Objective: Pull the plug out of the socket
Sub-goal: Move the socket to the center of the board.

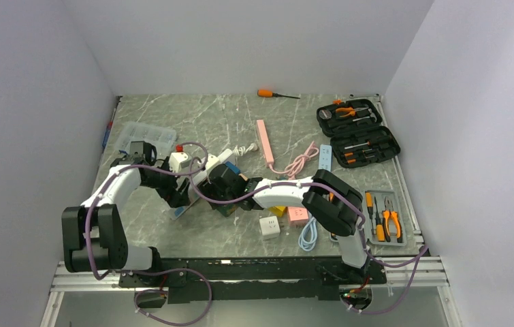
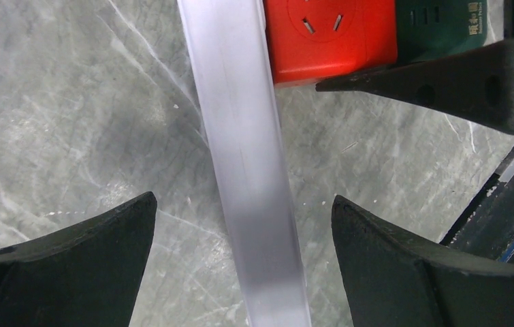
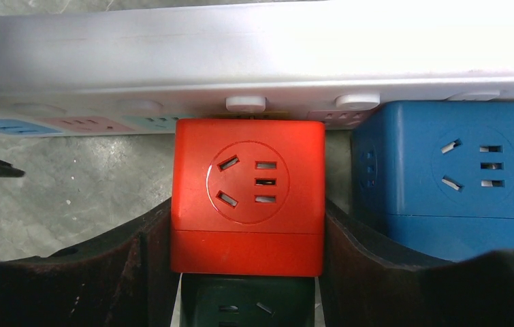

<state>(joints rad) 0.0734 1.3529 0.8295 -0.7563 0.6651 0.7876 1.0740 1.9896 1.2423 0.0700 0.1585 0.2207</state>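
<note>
Right claw (image 3: 247,218) clenched on the red cube plug (image 3: 247,184), which is seated in the white power strip (image 3: 254,61) just ahead of the fingertips. Left claw (image 2: 244,201) released, straddling the strip without touching it.

Risk: if I pull now, the unheld strip likely drags along. The blue cube (image 3: 444,170) crowds one finger.

The plug's mating side faces away from the right claw, into the strip. The strip's long axis runs crosswise to my pull.

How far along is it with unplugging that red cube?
Done: the right gripper is closed around the red cube-shaped plastic plug. In hand: the open left gripper straddles the long white power strip without clamping it. Left: the plug sits against the strip, so the pull remains.
</note>
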